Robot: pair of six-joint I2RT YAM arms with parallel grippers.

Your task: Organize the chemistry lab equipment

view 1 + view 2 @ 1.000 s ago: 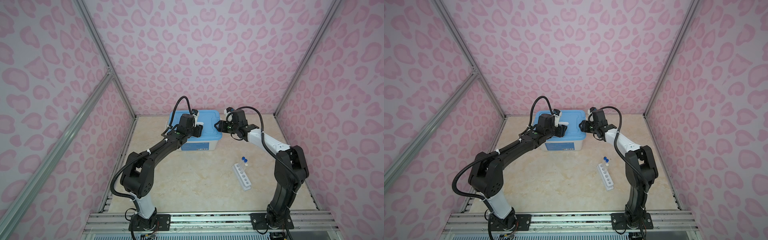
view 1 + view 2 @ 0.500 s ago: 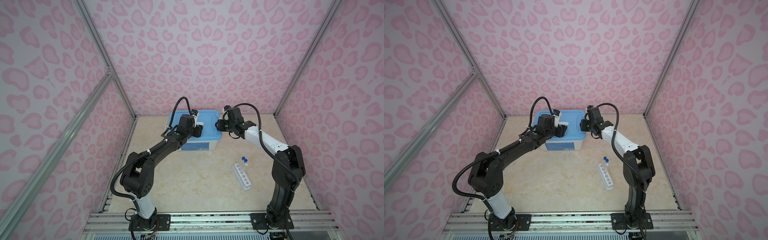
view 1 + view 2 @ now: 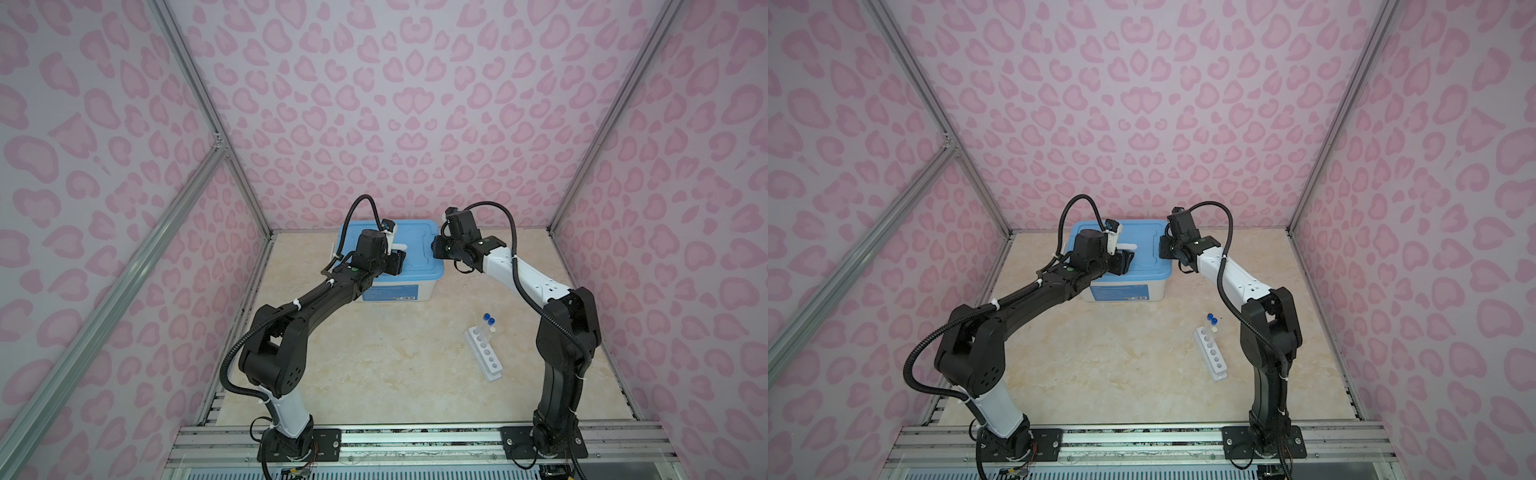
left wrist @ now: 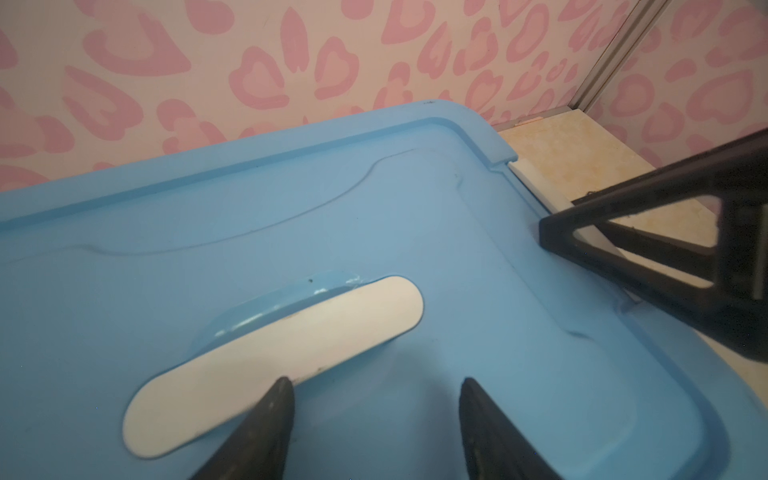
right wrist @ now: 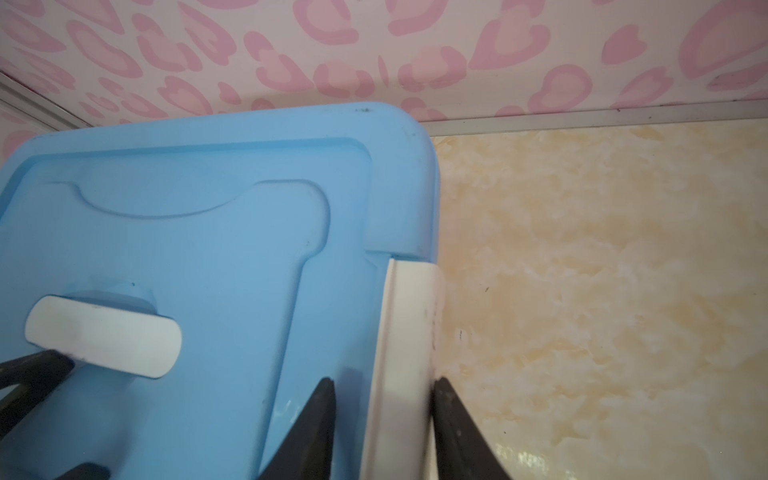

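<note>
Two blue-capped test tubes [image 3: 487,320] stand in far end of white rack [image 3: 490,360], front right of table [image 3: 395,353]; a white-capped one stands next to them; other holes look empty. No other lab gear in sight. Well apart, at back: white bin [image 3: 390,291], blue lid [image 3: 415,245] on.

Right gripper [image 5: 382,386] straddles white side latch [image 5: 409,324]; cannot tell whether clamped. Left gripper [image 4: 372,386] spread, empty, over lid beside white handle [image 4: 270,361].

Judgement: early stage, unlatching bin; most sorting left.

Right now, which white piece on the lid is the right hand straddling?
The edge latch, between fingers of the right hand; the centre handle sits mid-lid.
</note>
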